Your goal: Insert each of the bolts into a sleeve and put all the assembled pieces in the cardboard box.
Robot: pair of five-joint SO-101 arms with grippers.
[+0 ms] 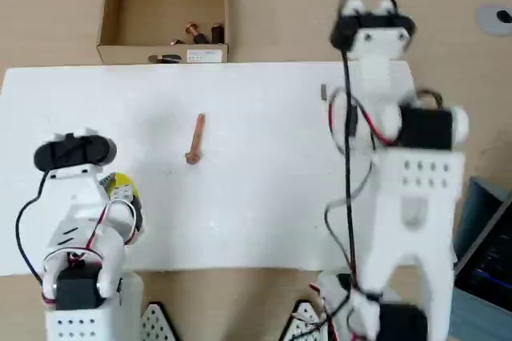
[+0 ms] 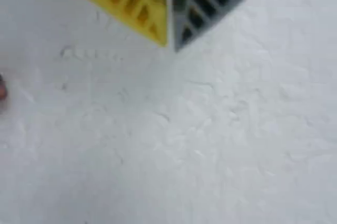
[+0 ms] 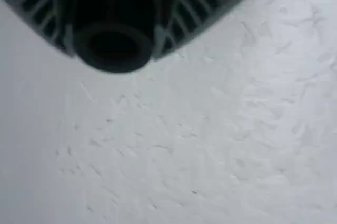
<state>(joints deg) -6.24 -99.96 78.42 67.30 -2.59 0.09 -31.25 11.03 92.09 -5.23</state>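
Sleeve (image 3: 113, 42) sat pinched in your right gripper (image 3: 115, 51); left gripper (image 2: 169, 41) pressed together, empty. Bolt (image 1: 195, 138) lay loose on mat (image 1: 264, 197), short of cardboard box (image 1: 112, 29). Insertion step likely pending: you needed left to fetch bolt, align with bore.
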